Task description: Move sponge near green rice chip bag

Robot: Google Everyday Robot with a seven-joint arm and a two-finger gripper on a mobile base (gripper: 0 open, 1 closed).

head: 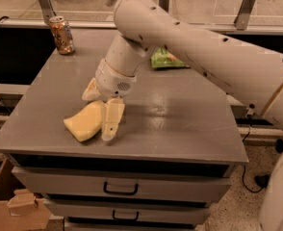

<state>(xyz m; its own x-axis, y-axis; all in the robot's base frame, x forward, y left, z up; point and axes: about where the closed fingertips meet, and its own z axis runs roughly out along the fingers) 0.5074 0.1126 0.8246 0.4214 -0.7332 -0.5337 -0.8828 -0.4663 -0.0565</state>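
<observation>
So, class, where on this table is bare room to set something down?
Widest: the right half of the table, from the green rice chip bag to the front edge. Also the left strip between the can and the sponge. Crowded front-left: the gripper, jaws open, straddles the sponge.

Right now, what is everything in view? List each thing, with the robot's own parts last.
sponge: one, pale yellow, front left of the table top.
green rice chip bag: one, bright green, far side of the top, partly hidden by the arm.
can: one, orange-patterned, upright at the far left corner.
table: one, grey.
drawers: two seen, grey, dark handles, under the top.
cardboard box: one, brown, floor at lower left.
arm: one, cream, reaching in from the right.
gripper: one, cream, at the sponge's right end, jaws open either side of it.
</observation>
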